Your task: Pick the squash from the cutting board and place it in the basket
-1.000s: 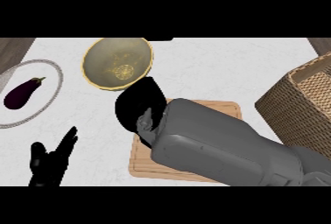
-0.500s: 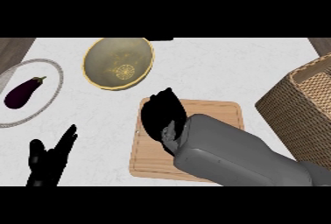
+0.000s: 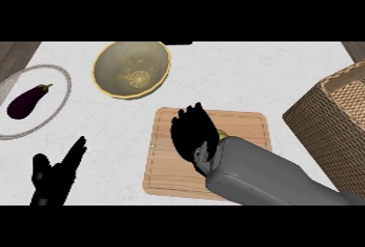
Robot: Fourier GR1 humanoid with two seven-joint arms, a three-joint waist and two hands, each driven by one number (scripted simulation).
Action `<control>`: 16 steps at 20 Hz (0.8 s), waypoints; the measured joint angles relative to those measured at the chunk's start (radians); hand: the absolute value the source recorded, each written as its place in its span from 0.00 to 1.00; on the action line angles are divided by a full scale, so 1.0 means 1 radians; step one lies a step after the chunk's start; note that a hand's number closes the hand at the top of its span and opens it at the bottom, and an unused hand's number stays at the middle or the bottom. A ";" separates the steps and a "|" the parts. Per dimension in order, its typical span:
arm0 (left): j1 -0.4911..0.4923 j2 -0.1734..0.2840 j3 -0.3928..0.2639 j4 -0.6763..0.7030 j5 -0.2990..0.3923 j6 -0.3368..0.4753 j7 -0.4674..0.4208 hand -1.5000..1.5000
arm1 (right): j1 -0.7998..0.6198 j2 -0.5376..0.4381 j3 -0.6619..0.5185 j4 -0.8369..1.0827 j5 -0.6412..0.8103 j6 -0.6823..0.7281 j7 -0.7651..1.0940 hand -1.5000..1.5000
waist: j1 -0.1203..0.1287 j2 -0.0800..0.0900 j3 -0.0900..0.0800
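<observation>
A wooden cutting board (image 3: pixel 242 126) lies in the middle of the counter. My right hand (image 3: pixel 192 132) lies over its left half, fingers straight and pointing away, palm down. A small yellow bit of the squash (image 3: pixel 222 135) shows at the hand's right edge; the rest is hidden under the hand and forearm. Whether the hand touches the squash I cannot tell. The woven basket (image 3: pixel 331 125) stands at the right edge of the view. My left hand (image 3: pixel 55 173) rests open at the lower left, fingers up.
A yellow-rimmed bowl (image 3: pixel 133 68) sits behind the board to the left. At the far left a plate (image 3: pixel 50 116) holds a purple eggplant (image 3: pixel 27 101). A dark wooden strip borders the counter's top left corner.
My right hand and forearm have shifted right and toward me, from over the board's upper left edge to over the board. A sliver of squash now shows. The left hand has not moved.
</observation>
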 measured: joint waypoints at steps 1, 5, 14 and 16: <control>-0.004 -0.001 0.003 0.004 0.004 -0.006 0.004 0.50 | 0.008 0.000 -0.001 0.001 0.013 0.000 -0.006 0.00 | 0.000 0.000 0.000; -0.004 -0.005 0.011 0.002 -0.002 -0.011 0.000 0.50 | 0.043 0.002 0.004 0.011 0.080 -0.022 -0.035 0.00 | 0.003 0.001 -0.001; -0.019 -0.014 0.022 0.000 -0.012 -0.014 0.040 0.50 | 0.096 0.013 0.024 0.095 0.190 -0.061 -0.119 0.00 | 0.006 0.002 -0.002; -0.018 -0.023 0.023 0.008 -0.018 -0.016 0.021 0.50 | 0.102 0.000 0.027 0.117 0.211 -0.059 -0.136 0.00 | 0.006 0.002 -0.001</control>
